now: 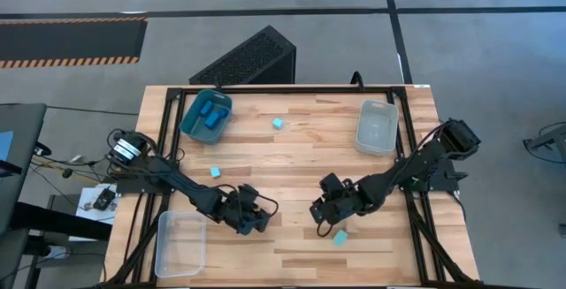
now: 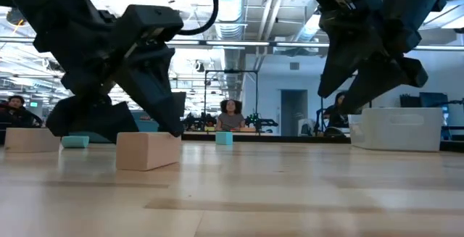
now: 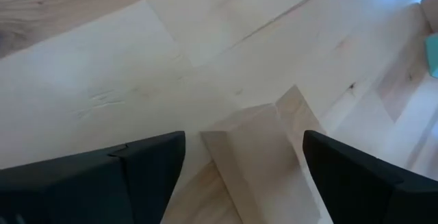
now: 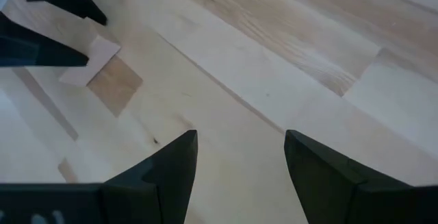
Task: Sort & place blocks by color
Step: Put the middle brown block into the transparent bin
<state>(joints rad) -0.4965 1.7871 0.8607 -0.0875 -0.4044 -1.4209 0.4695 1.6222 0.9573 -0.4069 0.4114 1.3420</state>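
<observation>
Your left gripper (image 1: 262, 220) sits low in the centre-left of the high view, down at the butcher-block wooden table (image 1: 301, 156). Its fingers are spread wide, one on each side of a plain tan wooden block (image 3: 263, 162). In the left wrist view you can see a gap between each finger and the block, so nothing is clamped. The low view shows that same tan block (image 2: 147, 151) resting flat on the table under the dark gripper.

Your right gripper (image 1: 317, 211) is just right of centre in the high view, also low over the table, fingers parted with only bare wood between them. A light cyan cube (image 1: 340, 237) lies just below it in that view.

Two more cyan cubes lie loose: one (image 1: 215, 172) left of centre, one (image 1: 278, 124) near the top centre. The teal plastic bin (image 1: 191, 116) at upper left holds dark blue blocks (image 1: 211, 115). A clear bin (image 1: 376, 128) stands at upper right and another clear bin (image 1: 179, 245) at lower left.

People show in the room beyond the table in the low view.
</observation>
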